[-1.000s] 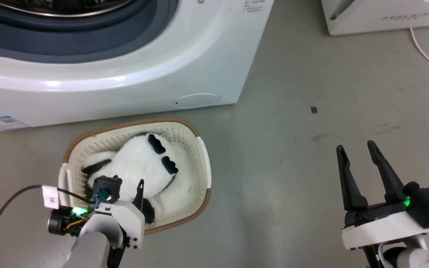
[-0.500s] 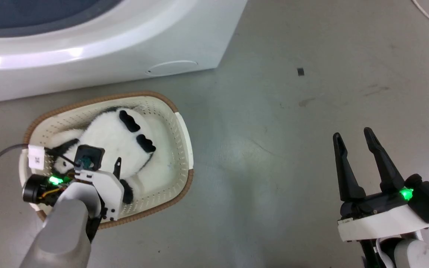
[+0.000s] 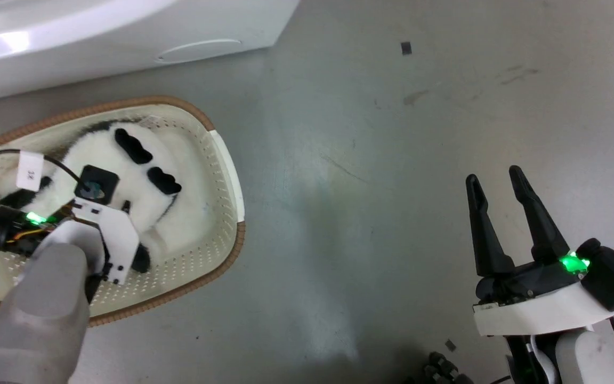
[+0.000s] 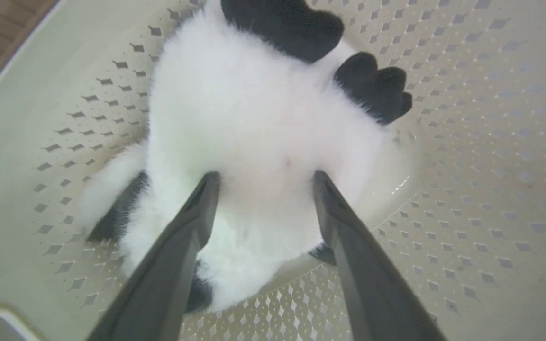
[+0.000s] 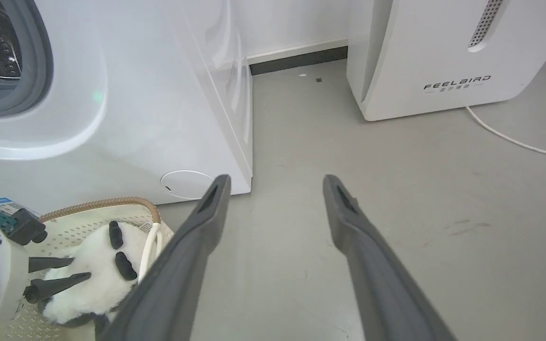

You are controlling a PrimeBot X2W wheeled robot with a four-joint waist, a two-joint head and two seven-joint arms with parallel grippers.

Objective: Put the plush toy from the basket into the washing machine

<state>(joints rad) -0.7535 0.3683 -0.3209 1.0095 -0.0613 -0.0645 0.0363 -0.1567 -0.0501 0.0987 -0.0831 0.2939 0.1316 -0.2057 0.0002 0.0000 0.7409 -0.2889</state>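
barely started: fluffy white panda plush sits in the cream perforated basket, left gripper fingers open astride it, ungripped.

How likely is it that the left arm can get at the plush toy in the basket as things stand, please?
Probably yes: the left gripper is open inside the basket, its fingers straddling the white body of the plush toy, with nothing between them and the fur.
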